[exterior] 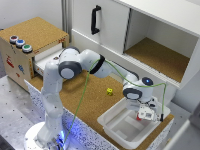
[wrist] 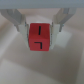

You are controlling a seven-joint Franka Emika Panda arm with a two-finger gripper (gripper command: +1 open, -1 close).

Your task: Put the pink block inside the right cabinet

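White bin [exterior: 112, 131] nearest, on counter [exterior: 85, 102] front right. Hand [exterior: 142, 116] above bin, fingers [wrist: 21, 26] clamped on pink block [wrist: 41, 37], presumably for carry. Right cabinet [exterior: 160, 57] far right, open, well apart.

Pretty clearly a robotics lab setup, not anyone's home. The white Franka arm [exterior: 75, 67] is bolted onto a perforated metal table [exterior: 12, 107], and the "furniture" is mock stuff: a cork-floored white cabinet [exterior: 165, 35], a cork-topped wooden box [exterior: 30, 42] with coloured buttons [exterior: 20, 43], and a green cable [exterior: 82, 95] draped along the arm.
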